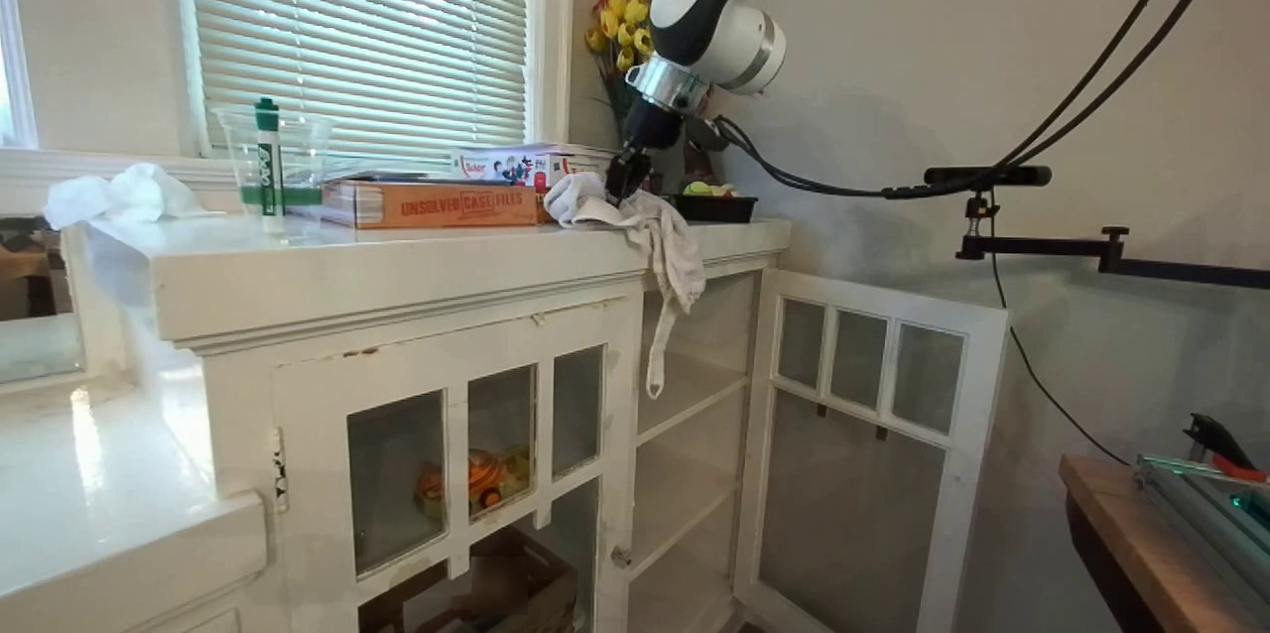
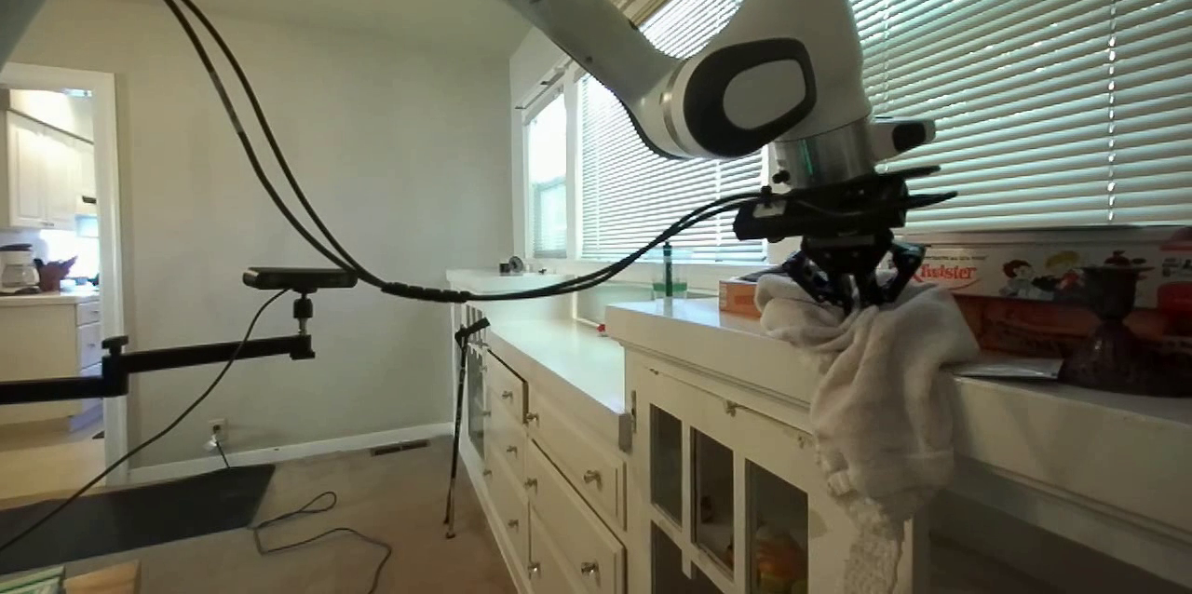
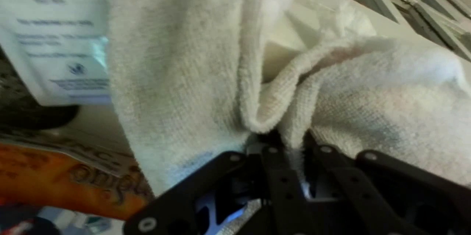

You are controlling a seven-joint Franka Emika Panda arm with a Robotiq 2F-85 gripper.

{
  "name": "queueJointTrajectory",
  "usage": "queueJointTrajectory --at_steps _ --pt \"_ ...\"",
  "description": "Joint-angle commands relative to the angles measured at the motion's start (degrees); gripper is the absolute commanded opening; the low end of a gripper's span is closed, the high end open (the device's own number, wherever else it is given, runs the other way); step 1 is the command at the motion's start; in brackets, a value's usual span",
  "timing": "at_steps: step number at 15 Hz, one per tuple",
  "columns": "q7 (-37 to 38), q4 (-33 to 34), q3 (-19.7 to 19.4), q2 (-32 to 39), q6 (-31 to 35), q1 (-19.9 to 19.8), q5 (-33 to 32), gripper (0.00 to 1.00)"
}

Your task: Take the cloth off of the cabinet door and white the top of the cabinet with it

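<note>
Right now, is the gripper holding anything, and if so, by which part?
Yes: the gripper grips the white terry cloth by a bunched fold, above its hanging end.

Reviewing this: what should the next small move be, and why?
Probably slide the cloth a little along the cabinet top: the fingers are shut on it, it hangs clear of the open cabinet door, and part seems to rest on the top.

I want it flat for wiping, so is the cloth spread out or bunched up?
Bunched: the cloth gathers in loose folds at the closed hand, one end hanging down the front of the cabinet.
</note>
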Motion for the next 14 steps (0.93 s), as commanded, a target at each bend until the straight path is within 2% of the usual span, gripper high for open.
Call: queueJointTrajectory --at_steps 1,4,7,10,14 --pt "-2.5 3.4 5.6 1.8 -0.8 1.1 -0.5 0.03" --pt "-5.2 7.3 9.9 3.8 -2.2 2.8 -0.6 0.03" --pt "-7.3 11.2 12.4 6.0 -3.8 4.2 -0.4 0.03" --pt "-8.1 12.1 12.7 7.0 -4.5 3.7 0.1 0.03" --pt "-7.0 9.8 10.7 6.5 -3.7 1.5 0.3 0.03"
